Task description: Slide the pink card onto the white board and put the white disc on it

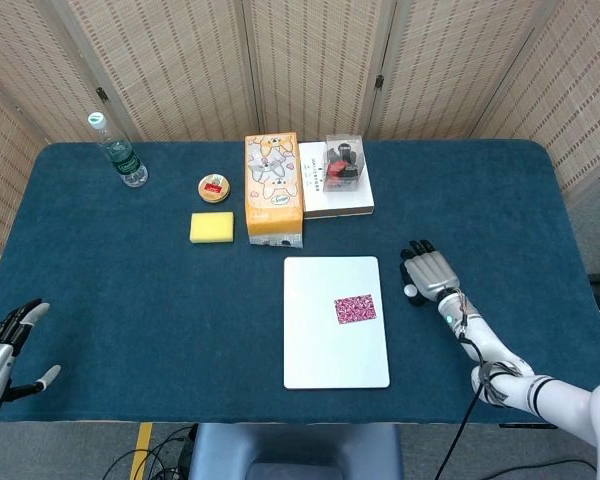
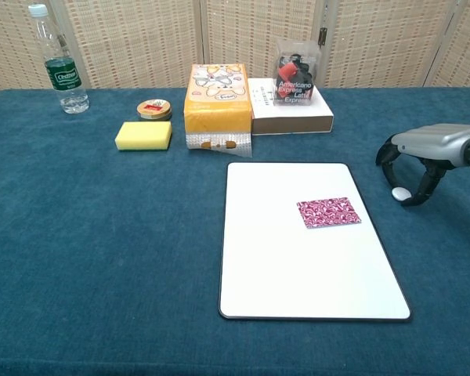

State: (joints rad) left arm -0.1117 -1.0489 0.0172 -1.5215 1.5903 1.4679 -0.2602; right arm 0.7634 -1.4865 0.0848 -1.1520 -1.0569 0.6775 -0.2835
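The pink patterned card (image 1: 355,308) (image 2: 328,212) lies flat on the right half of the white board (image 1: 320,345) (image 2: 290,270). The small white disc (image 1: 410,291) (image 2: 399,193) sits on the blue cloth just right of the board. My right hand (image 1: 430,272) (image 2: 423,153) arches over the disc, fingers curved down on its left and thumb close at its right. The disc still rests on the cloth. My left hand (image 1: 2,345) hangs at the table's front left edge, fingers apart and holding nothing; the chest view does not show it.
Along the back stand a water bottle (image 2: 60,63), a round tin (image 2: 153,108), a yellow sponge (image 2: 143,135), an orange carton (image 2: 218,106) and a white box (image 2: 291,106) with a clear case on top. Blue cloth covers the table.
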